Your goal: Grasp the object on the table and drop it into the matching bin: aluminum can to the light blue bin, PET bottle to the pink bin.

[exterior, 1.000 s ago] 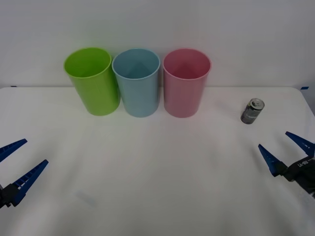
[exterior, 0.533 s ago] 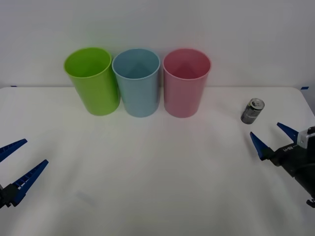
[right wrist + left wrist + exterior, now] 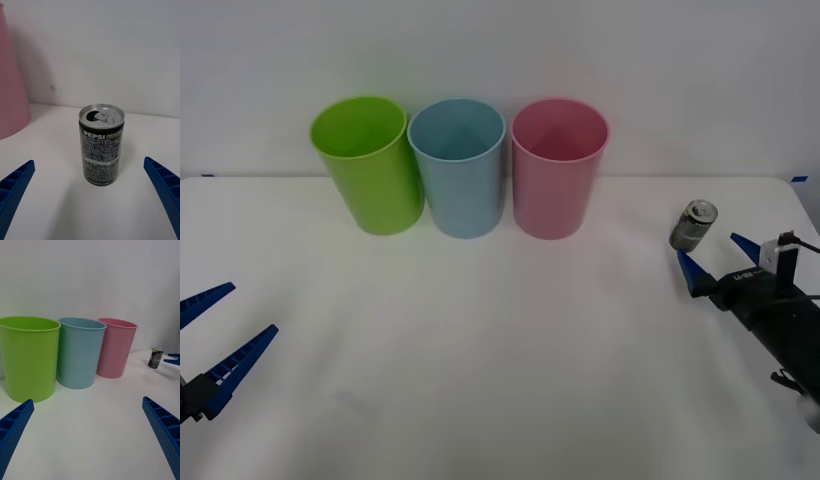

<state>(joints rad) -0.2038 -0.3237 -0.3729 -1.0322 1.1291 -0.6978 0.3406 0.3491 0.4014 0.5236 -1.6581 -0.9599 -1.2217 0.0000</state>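
- One aluminum can stands upright, right of the pink bin.
- Three bins: lime green bin, light blue bin, pink.
- Right gripper spread wide, probably just short of the can; left gripper also spread, grasping nothing.

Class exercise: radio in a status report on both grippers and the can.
Right gripper open, just short of the upright aluminum can. Left gripper open, parked near-left. Nothing between fingers and can.

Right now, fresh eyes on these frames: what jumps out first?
Three tall bins in a row at the back of the white table: lime green bin, light blue bin, pink bin. Off to the right stands a small dark aluminum can, upright, its tab already open. The right gripper sits just short of it, fingers spread; the left gripper waits open at the near left edge.
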